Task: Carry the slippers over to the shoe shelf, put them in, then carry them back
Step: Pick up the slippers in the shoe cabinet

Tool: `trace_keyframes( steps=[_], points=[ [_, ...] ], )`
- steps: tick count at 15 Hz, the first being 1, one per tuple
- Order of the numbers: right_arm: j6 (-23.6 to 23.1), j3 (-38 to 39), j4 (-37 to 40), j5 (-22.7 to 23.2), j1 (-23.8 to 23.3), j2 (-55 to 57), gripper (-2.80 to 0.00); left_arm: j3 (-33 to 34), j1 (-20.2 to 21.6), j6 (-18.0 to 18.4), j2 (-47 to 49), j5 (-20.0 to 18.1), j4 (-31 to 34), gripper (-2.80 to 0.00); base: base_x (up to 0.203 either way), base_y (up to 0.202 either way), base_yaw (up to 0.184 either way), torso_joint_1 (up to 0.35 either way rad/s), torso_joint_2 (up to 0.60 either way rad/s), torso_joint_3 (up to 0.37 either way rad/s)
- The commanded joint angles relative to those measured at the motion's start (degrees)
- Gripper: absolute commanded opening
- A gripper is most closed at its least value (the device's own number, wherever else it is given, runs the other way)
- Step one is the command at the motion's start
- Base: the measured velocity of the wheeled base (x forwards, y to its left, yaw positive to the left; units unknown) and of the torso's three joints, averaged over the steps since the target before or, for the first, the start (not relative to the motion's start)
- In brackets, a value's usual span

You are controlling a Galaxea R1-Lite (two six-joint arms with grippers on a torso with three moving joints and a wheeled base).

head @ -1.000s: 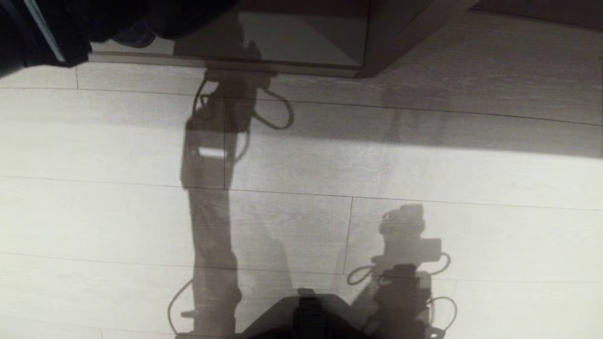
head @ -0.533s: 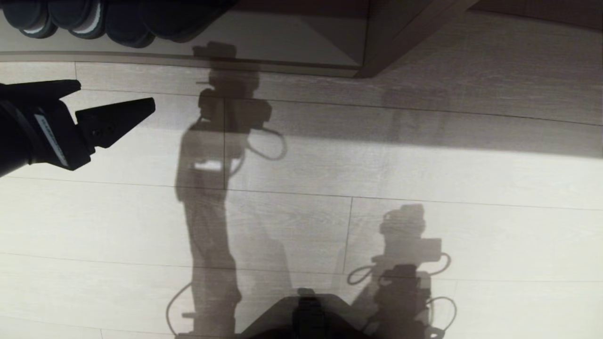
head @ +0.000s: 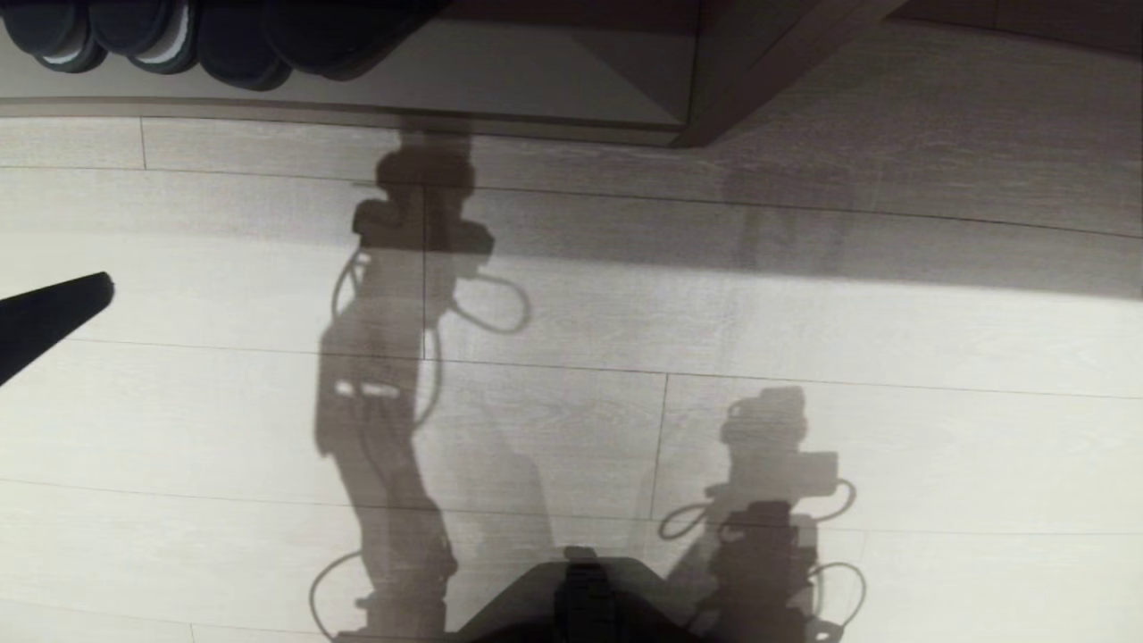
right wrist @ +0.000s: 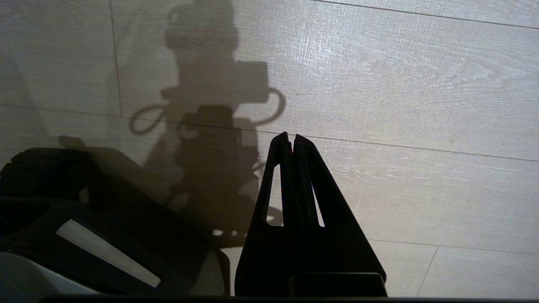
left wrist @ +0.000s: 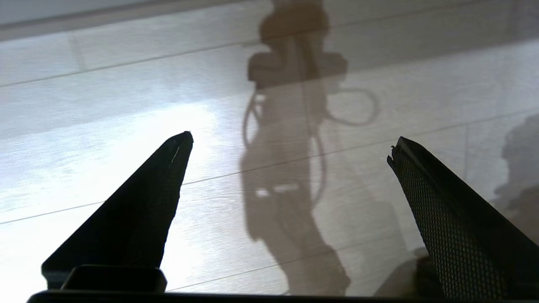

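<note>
The slippers [head: 268, 45] lie as dark rounded shapes in the shoe shelf [head: 536, 76], at the top left of the head view, with nothing holding them. The shelf's divider panel [head: 768, 71] stands to their right. My left gripper [left wrist: 290, 141] is open and empty over the pale floor, well back from the shelf. In the head view only one of its fingertips [head: 89, 290] shows, at the left edge. My right gripper [right wrist: 290, 136] is shut on nothing, parked low over the floor beside my base.
Black slides with pale soles [head: 54, 36] sit left of the slippers in the same cubby. Pale wood planks [head: 804, 339] stretch from the shelf to my base [head: 580, 598]. The arms' shadows fall across them.
My left gripper has pulled back out of the shelf, up and to the left, until only a fingertip shows. The slippers stay in the cubby. The right arm has not moved.
</note>
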Motion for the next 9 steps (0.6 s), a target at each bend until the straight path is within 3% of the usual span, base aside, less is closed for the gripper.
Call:
trace_keyframes(
  steps=[1,2,3,6,9],
  points=[
    [0.0,0.0,0.0,0.0,0.0,-0.2,-2.8,-0.3,0.2,0.6,-4.8,1.7,1.0,0.0,0.0,0.0,0.0,0.0,0.0,0.0],
    [0.0,0.0,0.0,0.0,0.0,-0.2,-2.8,-0.4,0.2,0.8,-5.1,2.2,1.4,0.0,0.0,0.0,0.0,0.0,0.0,0.0],
    [0.0,0.0,0.0,0.0,0.0,-0.2,-2.8,-0.4,0.2,1.0,-5.4,2.5,2.3,-2.8,0.0,0.0,0.0,0.0,0.0,0.0],
    [0.0,0.0,0.0,0.0,0.0,-0.2,-2.8,-3.3,1.4,1.6,-10.3,5.5,10.1,-2.8,0.0,0.0,0.0,0.0,0.0,0.0],
    [0.0,0.0,0.0,0.0,0.0,-0.2,-2.8,-2.7,2.0,1.3,-13.0,6.2,10.7,-2.8,0.0,0.0,0.0,0.0,0.0,0.0]
  ],
)
